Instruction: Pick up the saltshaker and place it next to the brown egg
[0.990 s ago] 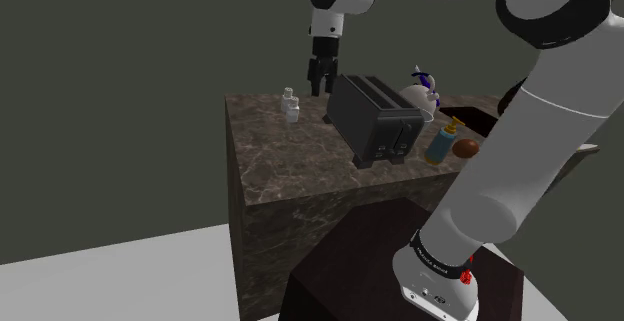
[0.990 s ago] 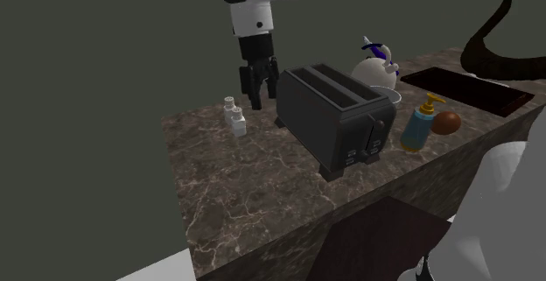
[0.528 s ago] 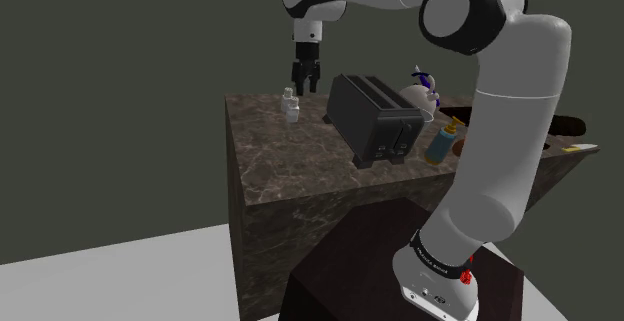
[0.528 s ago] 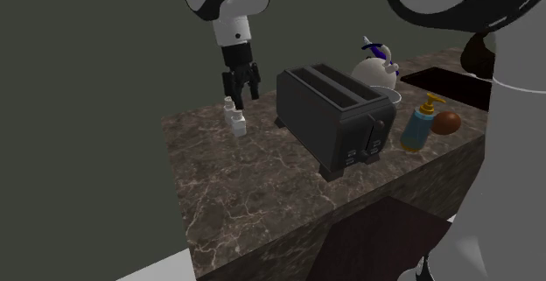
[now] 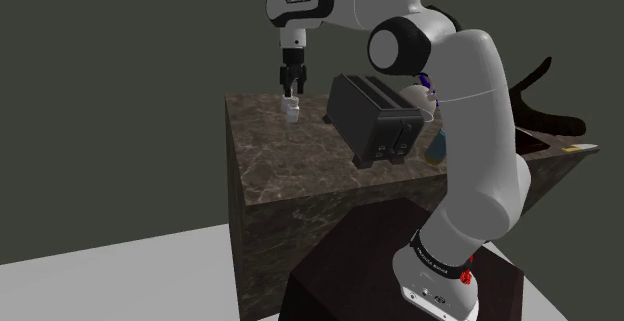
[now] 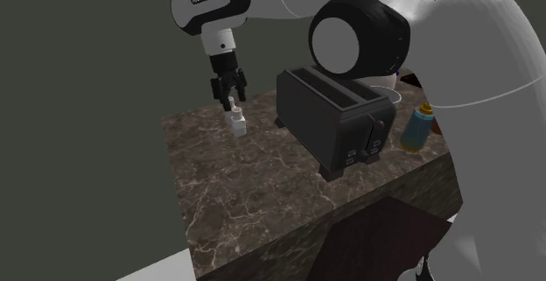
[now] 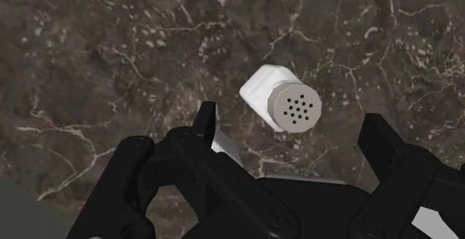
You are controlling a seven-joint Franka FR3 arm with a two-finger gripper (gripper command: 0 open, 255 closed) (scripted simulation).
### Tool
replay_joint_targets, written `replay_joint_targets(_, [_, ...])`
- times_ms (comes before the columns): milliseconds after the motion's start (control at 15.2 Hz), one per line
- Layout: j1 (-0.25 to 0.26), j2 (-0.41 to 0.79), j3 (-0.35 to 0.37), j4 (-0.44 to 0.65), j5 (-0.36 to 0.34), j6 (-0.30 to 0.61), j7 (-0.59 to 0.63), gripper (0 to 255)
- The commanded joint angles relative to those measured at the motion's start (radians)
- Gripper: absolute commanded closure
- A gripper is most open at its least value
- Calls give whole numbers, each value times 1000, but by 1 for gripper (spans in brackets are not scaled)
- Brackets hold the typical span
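The saltshaker [image 7: 282, 102] — white body, grey perforated cap — stood upright on the dark marbled table [image 6: 262, 192], near its far edge and to the second exterior view's left of the black toaster [image 6: 332, 117]. The tool [image 6: 229, 94] hung right above it with fingers spread — the shaker sat between them, not touched. Another small white piece [image 7: 223, 145] lay just beside it, partly hidden by one finger. A blue soap bottle [image 6: 417, 128] stood past the toaster, well apart

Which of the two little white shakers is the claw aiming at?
The shaker with the grey holed cap, seen between the open fingers; the other shaker is mostly hidden behind one finger.
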Motion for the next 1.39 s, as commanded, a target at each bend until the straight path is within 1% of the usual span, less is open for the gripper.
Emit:
replay_joint_targets(0, [3, -3, 0, -31, 0, 28, -1, 0])
replay_joint_targets(330, [13, -24, 0, -124, -1, 100, -5, 0])
replay_joint_targets(792, [13, -24, 0, -124, -1, 100, -5, 0])
replay_joint_targets(858, [13, -24, 0, -124, -1, 100, -5, 255])
replay_joint_targets(1320, [13, -25, 0, -126, -1, 100, -4, 255])
